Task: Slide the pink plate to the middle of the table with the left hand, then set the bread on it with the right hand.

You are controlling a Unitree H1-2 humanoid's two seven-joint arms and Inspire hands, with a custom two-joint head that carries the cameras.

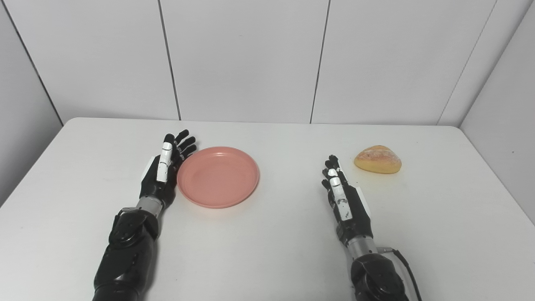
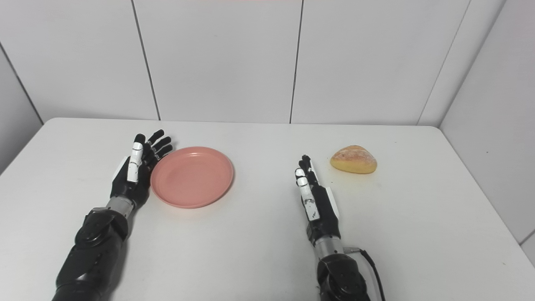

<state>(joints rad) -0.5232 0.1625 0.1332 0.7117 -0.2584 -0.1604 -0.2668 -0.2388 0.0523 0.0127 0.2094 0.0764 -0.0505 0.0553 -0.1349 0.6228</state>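
Note:
A pink plate [image 1: 218, 176] lies flat on the white table [image 1: 267, 234], left of the middle. My left hand [image 1: 165, 169] stands edge-on against the plate's left rim, fingers straight and apart, holding nothing. A golden bread roll [image 1: 378, 159] lies at the right, apart from both hands. My right hand [image 1: 343, 198] is open with straight fingers, edge-on on the table, below and to the left of the bread, not touching it.
White wall panels [image 1: 250, 58] close off the table at the back and on the right side. A black cable [image 1: 407, 267] runs from my right wrist. The table's left edge [image 1: 29, 167] slants well away from my left arm.

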